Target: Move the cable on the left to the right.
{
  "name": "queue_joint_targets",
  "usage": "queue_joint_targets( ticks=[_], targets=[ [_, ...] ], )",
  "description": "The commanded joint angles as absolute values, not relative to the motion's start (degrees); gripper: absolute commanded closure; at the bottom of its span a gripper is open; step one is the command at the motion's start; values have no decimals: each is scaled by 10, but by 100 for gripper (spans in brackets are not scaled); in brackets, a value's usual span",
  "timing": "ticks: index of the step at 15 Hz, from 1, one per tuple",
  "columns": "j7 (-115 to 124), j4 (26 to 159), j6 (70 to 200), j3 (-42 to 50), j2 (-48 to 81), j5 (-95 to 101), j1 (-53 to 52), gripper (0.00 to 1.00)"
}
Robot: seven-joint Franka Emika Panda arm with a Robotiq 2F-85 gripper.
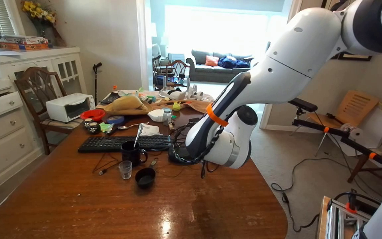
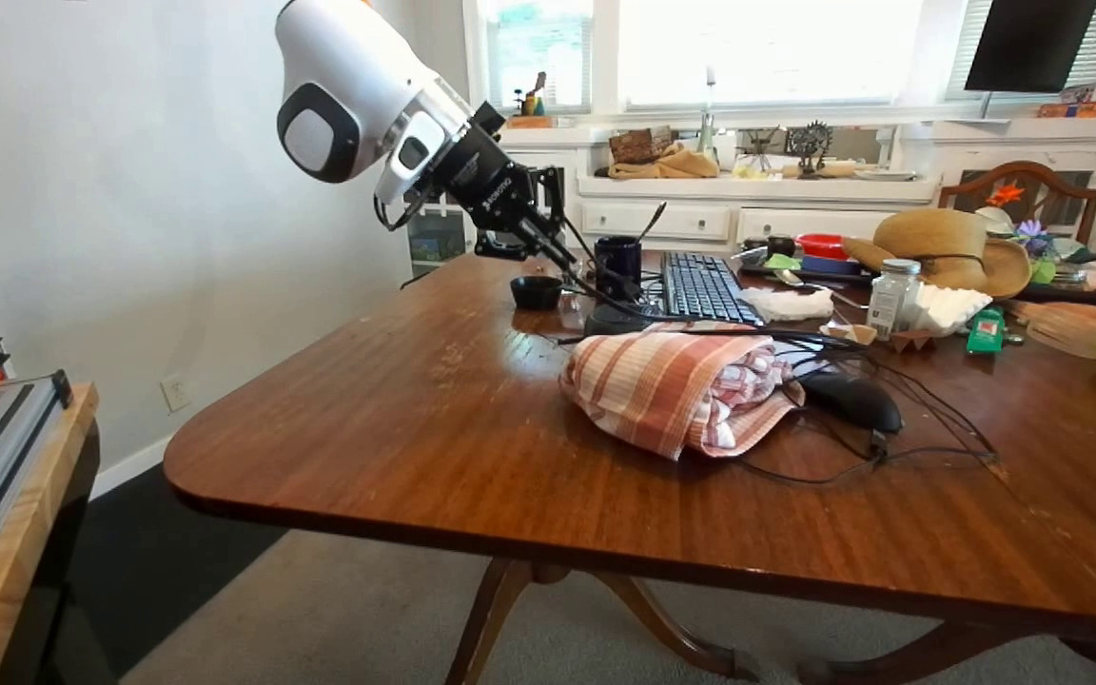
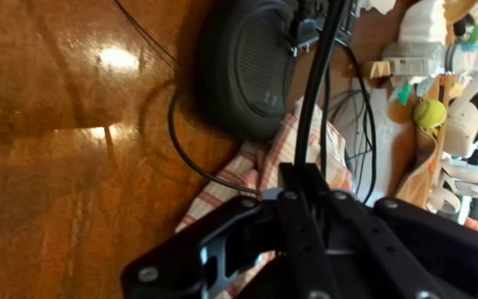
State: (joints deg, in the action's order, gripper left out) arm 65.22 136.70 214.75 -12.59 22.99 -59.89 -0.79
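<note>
Cable (image 3: 313, 89) is pinched by the gripper (image 3: 300, 171), lettered ROBOTIQ, above the worktop (image 2: 396, 419), its long axis directed to the top of the wrist view, leaning slightly right. In an exterior view, striped cloth (image 2: 648, 385) is bunched toward the near edge; farther right, mouse (image 2: 852, 400) and illegibly labelled jar (image 2: 893, 300) are seen.

A black keyboard (image 1: 103, 142) lies before us on a glossy wooden table (image 1: 88, 205). Along one long side of the keyboard sit a dark mug (image 1: 128, 156) with a metal utensil (image 1: 139, 132) propped inside, a clear glass (image 1: 125, 170) and a black scoop (image 1: 145, 178); across the keyboard, a red bowl (image 1: 93, 118) and a straw hat (image 1: 126, 104). Off one end of it, a striped cloth (image 2: 653, 381) sits bundled just beside a black mouse (image 2: 851, 400).
</note>
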Motion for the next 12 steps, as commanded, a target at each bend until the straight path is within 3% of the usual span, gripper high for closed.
queue_joint_targets(
  ticks=[1, 2, 3, 9, 12],
  targets=[
    [738, 1403, 2104, -161, 220, -499, 40, 98],
    [757, 1408, 2099, -171, 218, -476, 54, 67],
    [771, 1413, 2100, -179, 217, -457, 66, 66],
    [843, 1455, 2055, -259, 139, -324, 159, 22],
    [932, 1469, 1970, -357, 90, -218, 246, 1]
  ],
)
